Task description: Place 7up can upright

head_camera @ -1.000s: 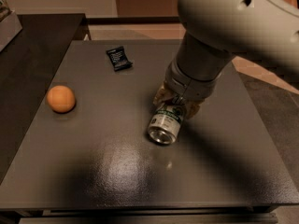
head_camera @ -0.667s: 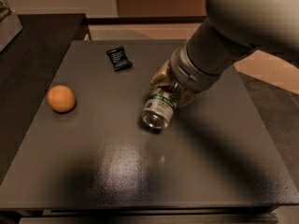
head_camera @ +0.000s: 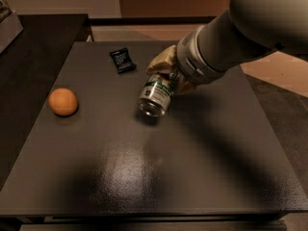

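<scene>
7up can (head_camera: 156, 94) is in my grip, a little toward 12 o'clock from the middle of the table (head_camera: 202, 177). my gripper (head_camera: 169, 77) sits at the can's upper end, with my arm (head_camera: 231, 37) reaching in from 2 o'clock. my fingers (head_camera: 160, 64) are closed on the can, one pale pad on each side of its body near the top.

the can is not upright. it leans, with its shiny lower end pointing down toward 7 o'clock and its top tipped back toward 1 o'clock, into my wrist. a dark shadow lies right under the low rim. i think that rim is touching the table or just above it, but from this angle i cannot be sure which.

i judge the task about half done. the can is grasped and partly raised off its side. what is left is to swing the top over until the body stands straight, settle the base flat, then let go and pull clear without knocking it.

the orange ball (head_camera: 63, 101) lies at 9 o'clock from the can, well apart. the black packet (head_camera: 122, 60) lies at 11 o'clock, near but not touching. neither is in the way.
</scene>
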`<act>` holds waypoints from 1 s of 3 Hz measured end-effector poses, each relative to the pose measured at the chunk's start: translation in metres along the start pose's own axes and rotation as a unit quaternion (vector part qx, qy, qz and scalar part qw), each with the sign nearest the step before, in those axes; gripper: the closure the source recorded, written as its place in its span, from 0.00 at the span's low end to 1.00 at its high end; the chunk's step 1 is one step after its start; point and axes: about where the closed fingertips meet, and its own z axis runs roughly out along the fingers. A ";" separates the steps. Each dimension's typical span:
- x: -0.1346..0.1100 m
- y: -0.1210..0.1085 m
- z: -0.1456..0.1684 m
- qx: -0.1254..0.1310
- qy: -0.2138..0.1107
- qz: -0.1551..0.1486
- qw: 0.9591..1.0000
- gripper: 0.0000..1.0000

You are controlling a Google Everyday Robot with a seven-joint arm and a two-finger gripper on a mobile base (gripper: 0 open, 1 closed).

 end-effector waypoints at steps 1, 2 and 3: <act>0.003 -0.005 -0.003 -0.011 0.010 -0.029 0.999 1.00; 0.014 -0.012 -0.015 -0.007 0.037 -0.086 0.996 1.00; 0.028 -0.016 -0.029 0.020 0.056 -0.146 0.987 1.00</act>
